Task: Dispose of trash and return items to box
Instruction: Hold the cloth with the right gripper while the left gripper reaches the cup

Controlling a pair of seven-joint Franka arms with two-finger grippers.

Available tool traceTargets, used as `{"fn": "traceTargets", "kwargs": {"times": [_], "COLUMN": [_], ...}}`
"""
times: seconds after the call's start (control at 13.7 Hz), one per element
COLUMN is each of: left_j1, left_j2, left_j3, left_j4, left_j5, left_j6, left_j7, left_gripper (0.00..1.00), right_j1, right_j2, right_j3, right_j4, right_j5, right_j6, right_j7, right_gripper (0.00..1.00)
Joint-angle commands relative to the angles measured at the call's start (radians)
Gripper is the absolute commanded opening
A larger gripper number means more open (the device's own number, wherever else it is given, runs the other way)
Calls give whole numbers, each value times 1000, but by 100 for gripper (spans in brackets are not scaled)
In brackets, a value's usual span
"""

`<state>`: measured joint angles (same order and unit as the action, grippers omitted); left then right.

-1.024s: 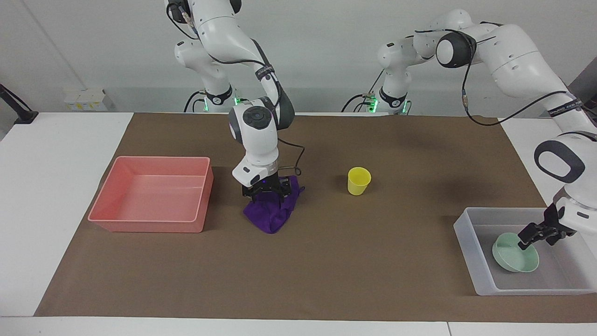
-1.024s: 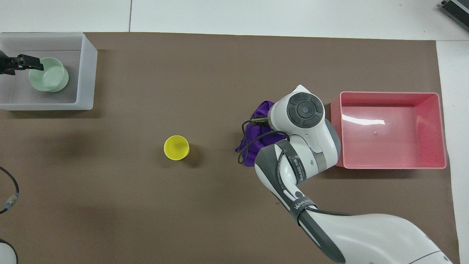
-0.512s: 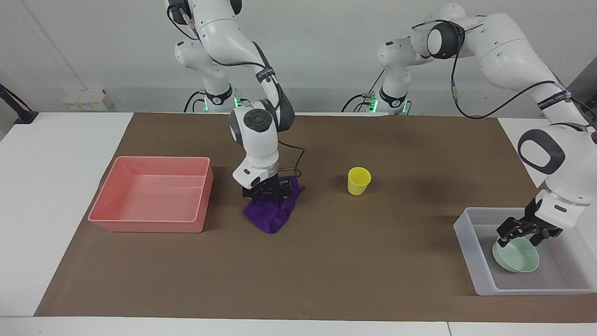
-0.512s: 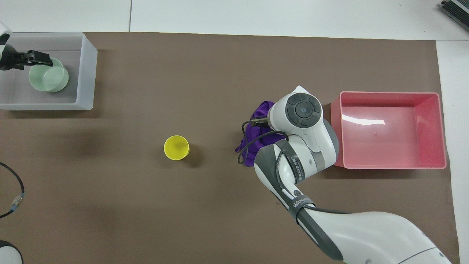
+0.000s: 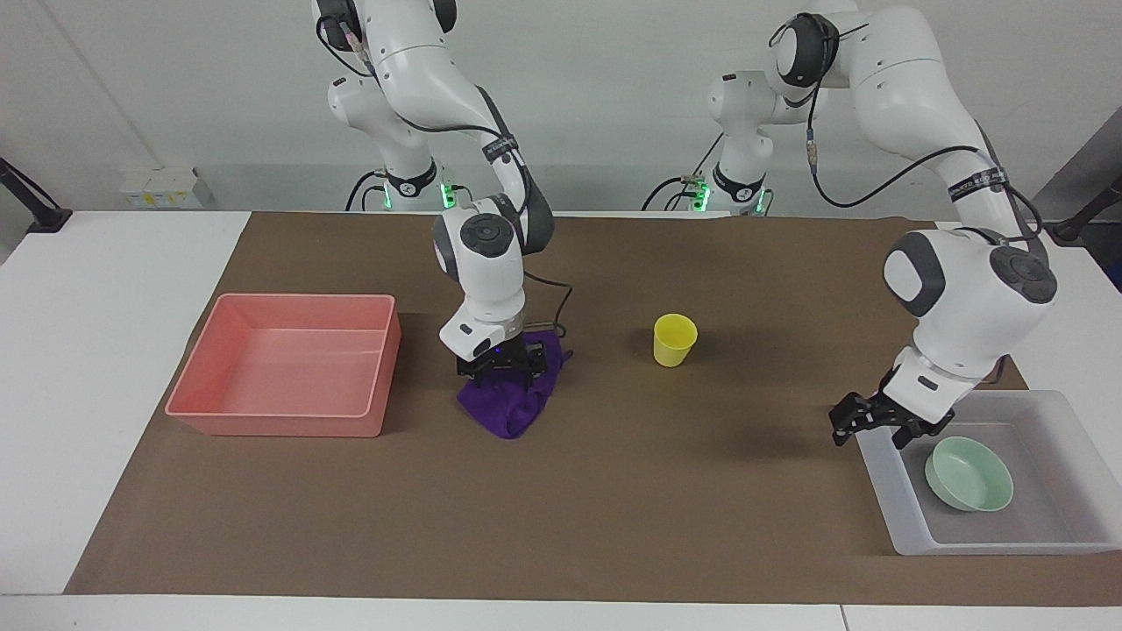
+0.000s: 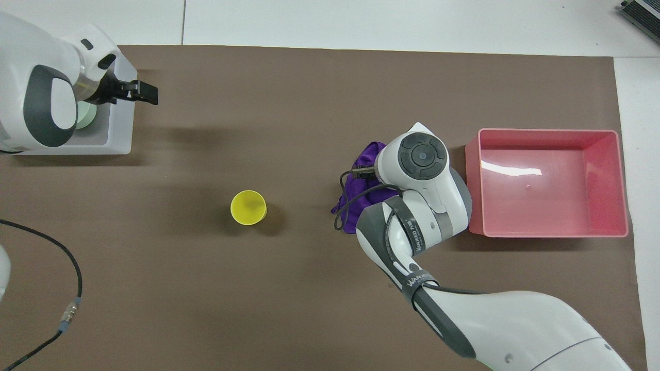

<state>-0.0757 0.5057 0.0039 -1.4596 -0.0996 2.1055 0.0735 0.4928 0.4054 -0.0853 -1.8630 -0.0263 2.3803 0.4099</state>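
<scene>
Right pincer [image 5: 500, 372] sits down on the purple cloth [image 5: 513, 405], its fingers sunk into the bundle's top and still wide open; the cloth lies on the worktop [image 5: 614, 517] directly under it, with the pink tray [image 5: 285, 421] just beside it toward the right arm's end and the yellow cup [image 5: 674, 339] near on the other flank. Left pincer [image 5: 877, 427], spread and empty, hangs over the translucent box's [image 5: 912, 535] wall, the mint-green bowl [image 5: 969, 474] resting in the box just beside it. To do the lift well: likely close on the cloth, raise straight up until the hanging cloth clears the pink tray's wall, then carry it across and let go over the middle.
</scene>
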Motion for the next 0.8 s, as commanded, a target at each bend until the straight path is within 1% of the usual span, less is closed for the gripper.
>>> {"fn": "traceTargets", "kwargs": {"times": [0.0, 0.22, 0.29, 0.37, 0.44, 0.51, 0.59, 0.66, 0.73], "left_j1": [-54, -113, -145, -186, -226, -261, -283, -303, -329], "left_j2": [-85, -188, -234, -277, -321, -351, -366, -375, -389], "left_j3": [16, 13, 14, 16, 16, 16, 16, 16, 16], "left_j4": [-135, -244, -302, -364, -421, -458, -467, -476, -507], "left_j5": [12, 12, 12, 14, 14, 14, 14, 14, 14], "left_j6": [11, -1, -1, 1, 7, 10, 1, -4, -2], "left_j7": [-26, -83, -110, -154, -193, -224, -257, -280, -296], "left_gripper": [100, 100, 100, 100, 100, 100, 100, 100, 100], "right_j1": [1, 1, 1, 3, 3, 3, 6, 9, 9], "right_j2": [19, 19, 19, 19, 18, 18, 16, 18, 16], "right_j3": [-2, -2, -2, -2, -2, -2, -2, -2, -2], "right_j4": [-18, -33, -33, -33, -33, -31, -30, -24, -18], "right_j5": [-26, -26, -26, -26, -26, -26, -24, -24, -26], "right_j6": [60, 63, 60, 57, 51, 50, 45, 39, 25], "right_j7": [9, 9, 7, 9, 10, 12, 23, 42, 49], "right_gripper": [100, 100, 92, 56, 23, 3, 0, 0, 0]}}
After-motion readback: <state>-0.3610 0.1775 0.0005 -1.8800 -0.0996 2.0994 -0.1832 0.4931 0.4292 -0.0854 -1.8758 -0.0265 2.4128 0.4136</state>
